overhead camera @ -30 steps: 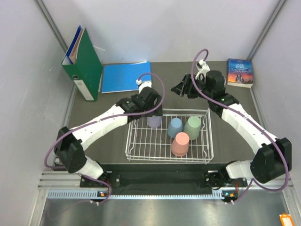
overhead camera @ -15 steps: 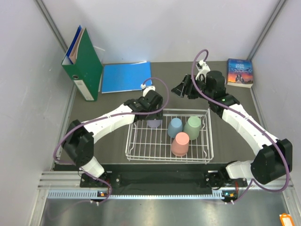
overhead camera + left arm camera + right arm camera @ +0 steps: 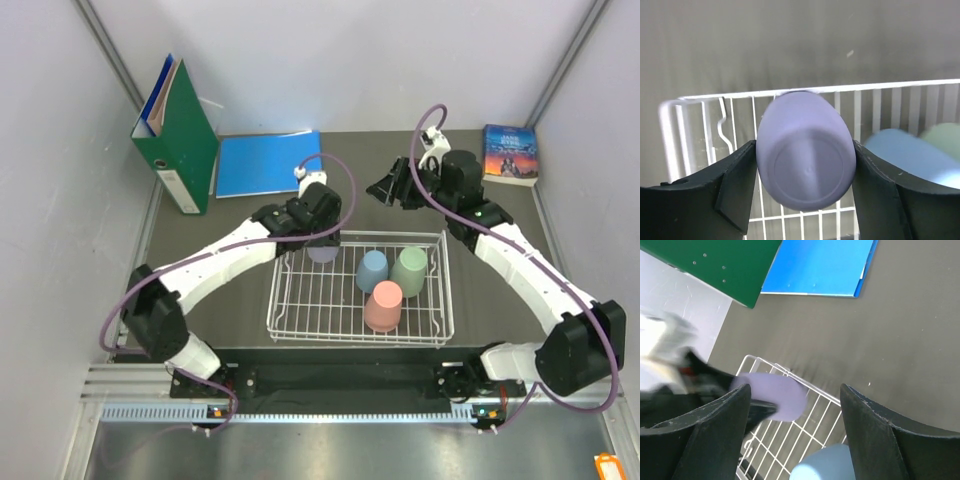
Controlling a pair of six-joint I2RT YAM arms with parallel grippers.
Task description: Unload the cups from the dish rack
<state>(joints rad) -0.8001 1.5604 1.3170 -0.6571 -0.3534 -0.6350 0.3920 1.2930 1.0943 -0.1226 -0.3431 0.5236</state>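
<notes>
The left hand pinches the lavender cup at the far left corner of the dish rack; the right hand hangs spread and empty. The tapered cup may slip from the fingers, or its edge may catch the rack's wire when lifted.

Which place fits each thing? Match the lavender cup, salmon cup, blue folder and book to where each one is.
Things:
1. lavender cup
2. salmon cup
3. blue folder
4. book

Places:
A. far right corner of the table
B. between the left arm's fingers
C. near side of the dish rack
D. flat beside the green binder

Pairs: 1-B, 2-C, 3-D, 4-A
</notes>
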